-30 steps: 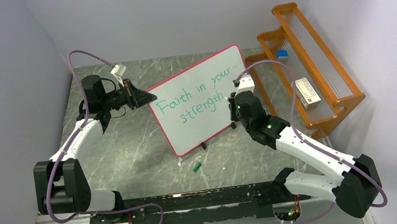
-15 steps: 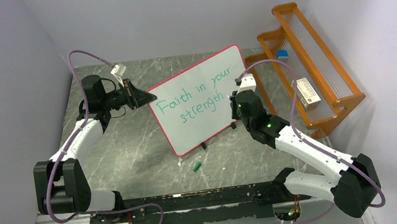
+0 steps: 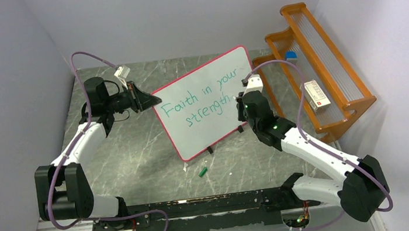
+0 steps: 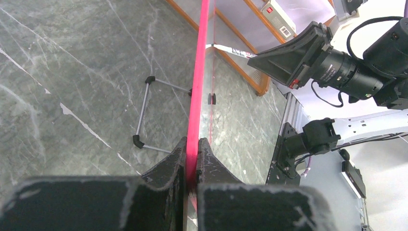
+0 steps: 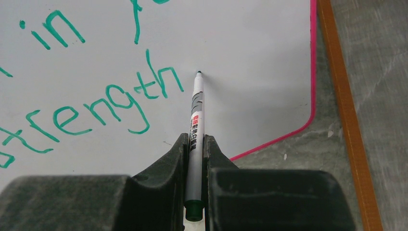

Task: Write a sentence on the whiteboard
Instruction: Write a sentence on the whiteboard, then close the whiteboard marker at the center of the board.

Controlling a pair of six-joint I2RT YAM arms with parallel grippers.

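- As the top view showed, the whiteboard stood on the tabletop, carrying the sentence; it seemed light, stiff and easily tipped.
- Left wrist: the left tool pinched its pink edge, a sensible hold.
- Right wrist: the right tool clamped a marker, its tip beside "strength".

Two arms on screen, same build. Left arm: white link shells, chunky black joint blocks. Right arm ditto, w/ green LEDs glowing on its black fwd section. Purple cable loops along each arm. Small white block sits by the left wrist. Black base rail runs btwn both bases, scuffed, rusty-looking flecks. Left gripper & right gripper: matte black wedge fingers, edges worn pale, chalky specks on top.
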